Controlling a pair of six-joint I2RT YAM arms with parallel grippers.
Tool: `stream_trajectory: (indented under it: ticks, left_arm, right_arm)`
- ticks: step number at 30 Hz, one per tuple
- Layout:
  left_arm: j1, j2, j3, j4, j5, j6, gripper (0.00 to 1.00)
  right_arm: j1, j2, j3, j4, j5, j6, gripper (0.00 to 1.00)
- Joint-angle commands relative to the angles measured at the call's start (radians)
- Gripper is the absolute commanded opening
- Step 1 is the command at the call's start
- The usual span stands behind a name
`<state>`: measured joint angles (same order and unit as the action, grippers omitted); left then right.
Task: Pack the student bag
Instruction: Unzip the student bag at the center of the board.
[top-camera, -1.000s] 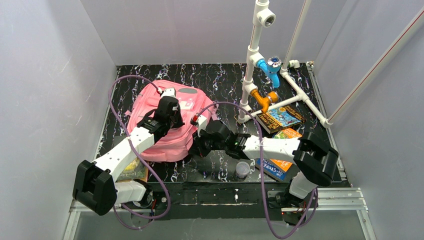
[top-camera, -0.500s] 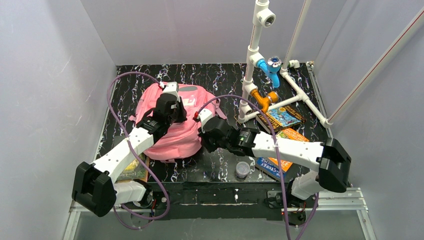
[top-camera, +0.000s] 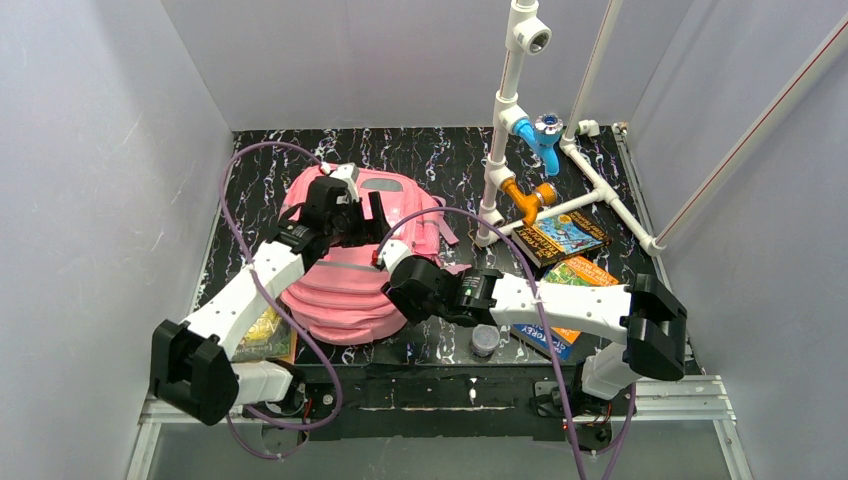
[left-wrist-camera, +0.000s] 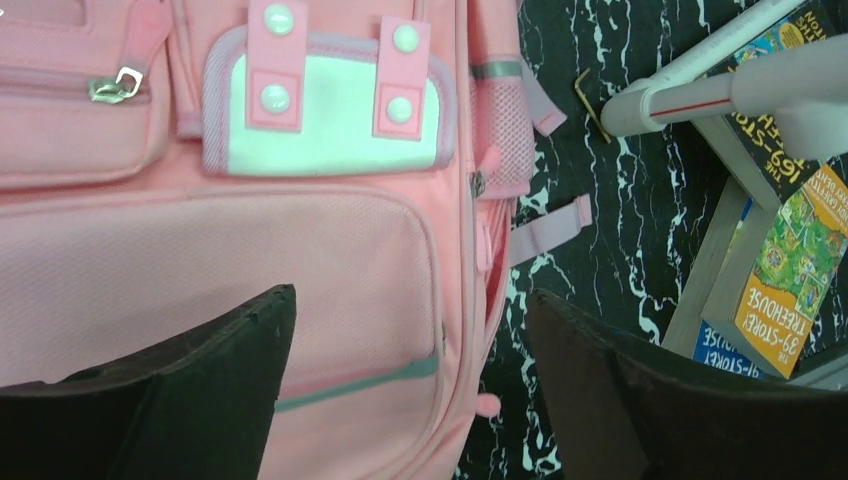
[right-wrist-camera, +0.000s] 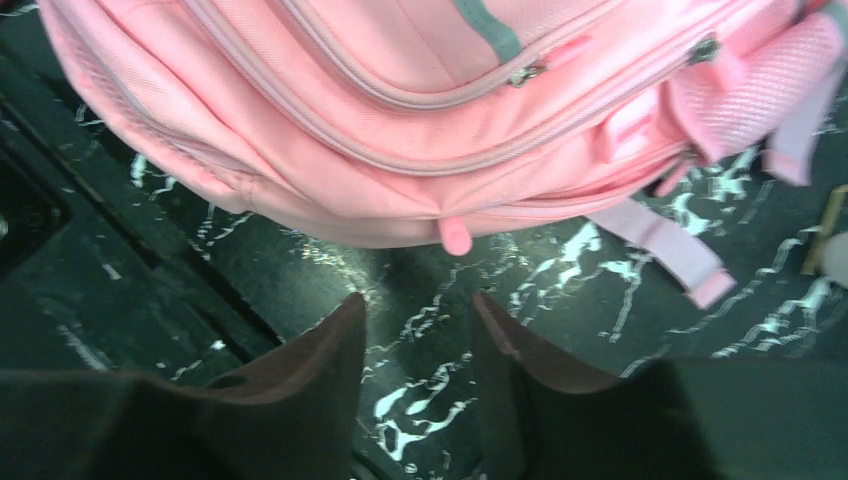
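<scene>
The student bag (top-camera: 340, 285) is a pink backpack lying flat on the black marbled table, front side up. In the left wrist view its white patch (left-wrist-camera: 330, 125) and a front pocket (left-wrist-camera: 250, 260) fill the frame. My left gripper (top-camera: 368, 215) hovers over the bag's upper right part, open wide (left-wrist-camera: 410, 295) with nothing held. My right gripper (top-camera: 398, 290) sits just off the bag's near right edge. It is open (right-wrist-camera: 417, 297) over bare table, a little short of a pink zipper tab (right-wrist-camera: 455, 237) on the student bag (right-wrist-camera: 400, 100).
A white pipe frame (top-camera: 500, 150) with blue and orange fittings stands at the back right. Books (top-camera: 565, 235) lie beside it and under the right arm (top-camera: 555, 335). Another book (top-camera: 262, 335) lies by the left arm, and a small jar (top-camera: 485, 340) stands near the front edge. Walls close both sides.
Both grippers have opened and let go of the bag. The bag has dropped flat and spread toward the near edge. The right gripper has moved a little to the right.
</scene>
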<state>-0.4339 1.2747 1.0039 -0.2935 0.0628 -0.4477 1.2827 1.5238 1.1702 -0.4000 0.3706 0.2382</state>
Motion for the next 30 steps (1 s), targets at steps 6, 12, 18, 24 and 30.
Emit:
stream_trajectory:
  ticks: [6, 12, 18, 24, 30]
  left_arm:
    - [0.014, -0.297, -0.078, -0.274, 0.064, -0.029, 0.90]
    - [0.012, -0.407, -0.209, -0.284, 0.295, -0.166, 0.76]
    - [-0.080, -0.419, -0.230, -0.321, 0.229, -0.104, 0.54]
    - [-0.089, -0.408, -0.231, -0.328, 0.225, -0.133, 0.55]
    - [-0.089, -0.417, -0.235, -0.328, 0.233, -0.131, 0.59]
  right_arm:
    - [-0.138, -0.052, -0.131, 0.174, -0.299, 0.166, 0.63]
    - [-0.163, 0.026, -0.100, 0.164, -0.294, 0.102, 0.62]
    - [-0.259, 0.066, -0.157, 0.311, -0.476, 0.126, 0.43]
    - [-0.261, 0.140, -0.175, 0.391, -0.487, 0.171, 0.46]
    - [-0.260, 0.196, -0.163, 0.432, -0.542, 0.155, 0.47]
